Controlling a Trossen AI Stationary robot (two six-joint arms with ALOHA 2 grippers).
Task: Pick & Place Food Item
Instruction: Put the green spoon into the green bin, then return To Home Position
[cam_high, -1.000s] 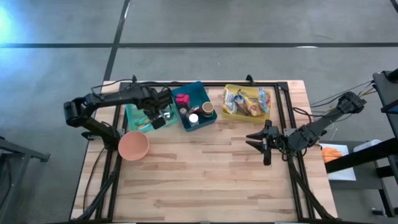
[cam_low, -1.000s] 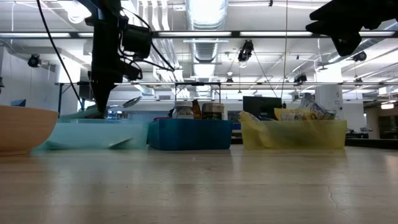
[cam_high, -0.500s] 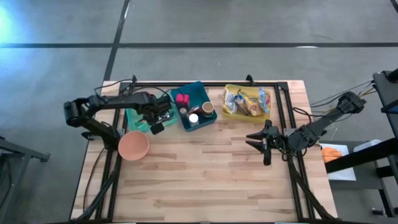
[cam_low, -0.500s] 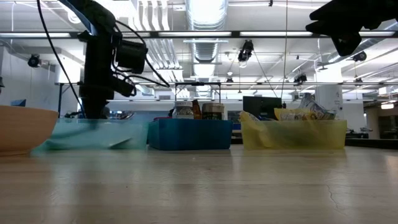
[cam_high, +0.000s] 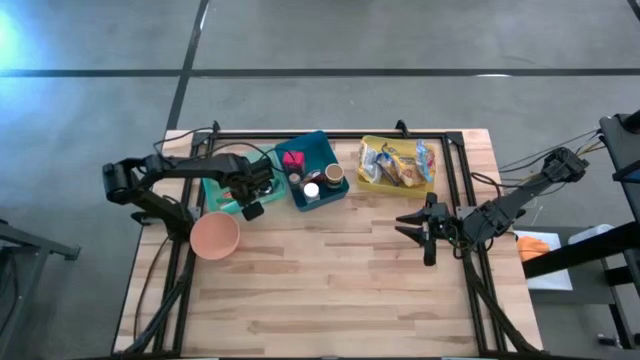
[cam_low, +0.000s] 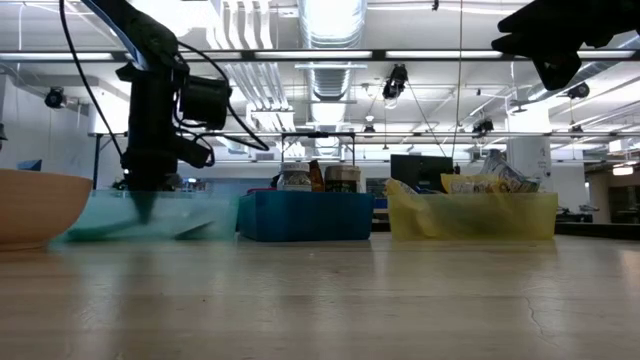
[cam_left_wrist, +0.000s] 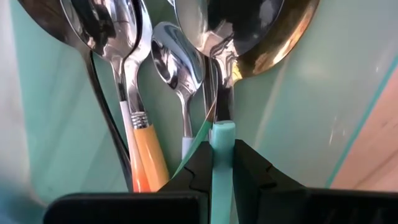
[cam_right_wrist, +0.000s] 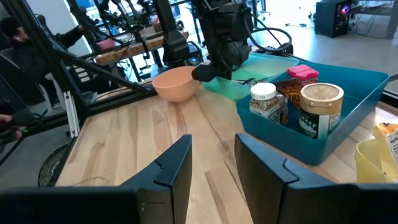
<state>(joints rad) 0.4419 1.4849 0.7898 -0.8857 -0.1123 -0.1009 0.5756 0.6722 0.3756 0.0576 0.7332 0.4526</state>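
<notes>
Grey concrete floor (cam_high: 320, 40) crossed by dark seams. Ceiling (cam_low: 330, 60) hung with strip lights (cam_low: 330, 15), ducts and cables. Desks and monitors (cam_low: 420, 170) stood behind table.

No text can be read; the jar (cam_right_wrist: 321, 109) labels and snack packets (cam_high: 397, 163) are illegible.

The table (cam_high: 330, 280) is made of light wood planks. A black metal frame (cam_high: 455, 170) lies on it, with rails going down both sides. The floor (cam_high: 400, 40) around the table is grey, and a dark line (cam_high: 350, 73) runs across it. Thin cables (cam_high: 510, 160) hang by the right side of the table. Just past that side lies a small orange thing (cam_high: 535, 246). In the room behind, long bright lights (cam_low: 330, 20) shine on the ceiling. A person in dark clothes (cam_right_wrist: 18, 37) is far back.
</notes>
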